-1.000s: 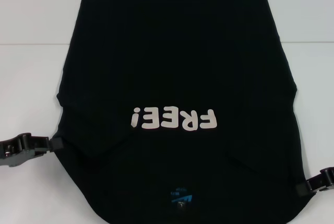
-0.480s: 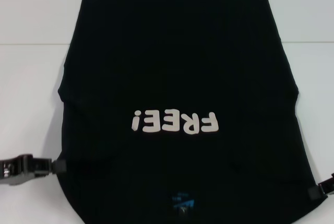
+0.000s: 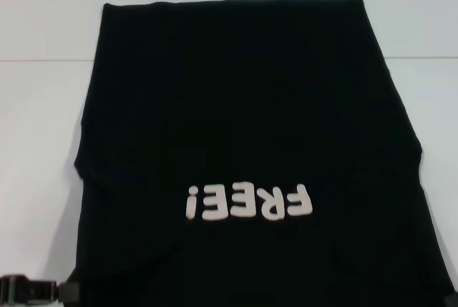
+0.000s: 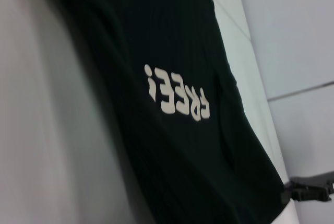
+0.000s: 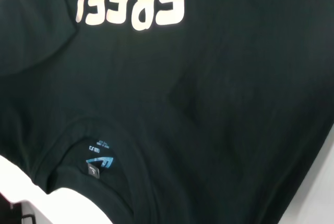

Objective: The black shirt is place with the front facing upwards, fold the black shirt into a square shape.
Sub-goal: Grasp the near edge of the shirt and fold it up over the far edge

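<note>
Black shirt [image 3: 243,128] lies front up across the middle of the white tabletop [image 3: 43,121], collar end at the near edge, lettering [image 3: 248,202] inverted. Left gripper [image 3: 68,291] at the near left shoulder, right gripper [image 3: 451,300] at the near right; both are clamped on the shirt. Judged: sleeves tucked in, lengthwise fold in hand. Next: carry collar end toward far hem.

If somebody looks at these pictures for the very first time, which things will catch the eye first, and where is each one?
First comes the black shirt, spread front up and covering most of the white table. Next, the off-white "FREE!" lettering stands out on the shirt's near half, upside down in the head view. The left hand sits at the shirt's near left corner, and the small blue neck label shows inside the collar in the right wrist view.
</note>
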